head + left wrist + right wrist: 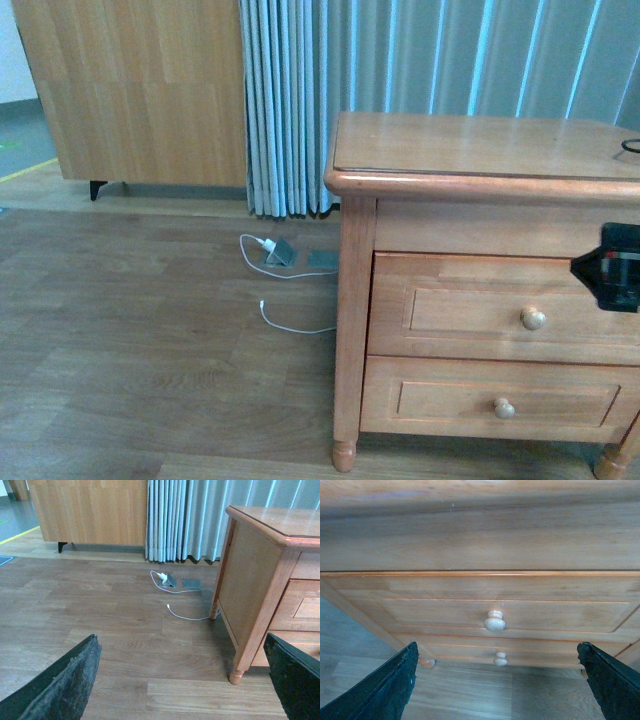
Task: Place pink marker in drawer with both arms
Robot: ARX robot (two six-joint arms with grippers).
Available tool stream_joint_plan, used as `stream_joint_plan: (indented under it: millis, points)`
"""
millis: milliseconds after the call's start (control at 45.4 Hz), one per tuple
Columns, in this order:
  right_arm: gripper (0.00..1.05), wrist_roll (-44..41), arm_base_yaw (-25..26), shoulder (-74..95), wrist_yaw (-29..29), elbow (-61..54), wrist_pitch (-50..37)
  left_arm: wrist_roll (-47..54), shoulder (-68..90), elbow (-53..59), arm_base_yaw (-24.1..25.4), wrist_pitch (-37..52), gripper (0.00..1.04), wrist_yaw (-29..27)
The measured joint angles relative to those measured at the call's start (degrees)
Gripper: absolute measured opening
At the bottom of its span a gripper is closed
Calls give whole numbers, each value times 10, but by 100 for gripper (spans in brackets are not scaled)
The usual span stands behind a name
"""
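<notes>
A: In the cabinet's [480, 150] upper half, the drawer [470, 310] sits fully closed, its front flush with the frame and its pale round knob [533, 319] untouched.

B: And the pink marker?

A: I cannot find it in any view.

B: Where is the right gripper [495, 680]?

A: Facing the drawer front, apart from it. In its wrist view the two black fingers [380, 690] stand wide apart with nothing between them, and the knob [494, 621] shows in the gap. The front view catches only a black piece of that arm [612, 266] at the right edge, level with the drawer.

B: The left gripper [185, 680]?

A: Also spread wide and empty, over the wood floor [100, 610] beside the cabinet's side panel [247, 585].

B: Anything else around?

A: A lower drawer [490, 400] with its own knob, a white cable [285, 320] on the floor, light blue curtains [400, 60] behind.
</notes>
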State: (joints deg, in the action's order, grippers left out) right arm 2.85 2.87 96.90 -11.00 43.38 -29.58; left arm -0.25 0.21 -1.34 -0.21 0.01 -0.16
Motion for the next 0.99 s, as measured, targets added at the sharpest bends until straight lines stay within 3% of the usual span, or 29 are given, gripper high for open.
stream_joint_plan:
  millis: [132,243,595,706,860,992]
  points:
    - [96,4,32,-116,-47,-51,58,0,0,0,0,0,99,0]
    - [96,-8,84,-259,-118,-113,140,0,0,0,0,0,99,0]
    - [96,-110,227,-540,-284,-188,405,0,0,0,0,0,99,0]
    - [96,-113,255,-566,-284,-197,410,0,0,0,0,0,99,0]
    - [96,-114,257,-566,-283,-198,409,0,0,0,0,0,99,0]
    - [78,-62,212,-623,-137,-300,175,0,0,0,0,0,99,0]
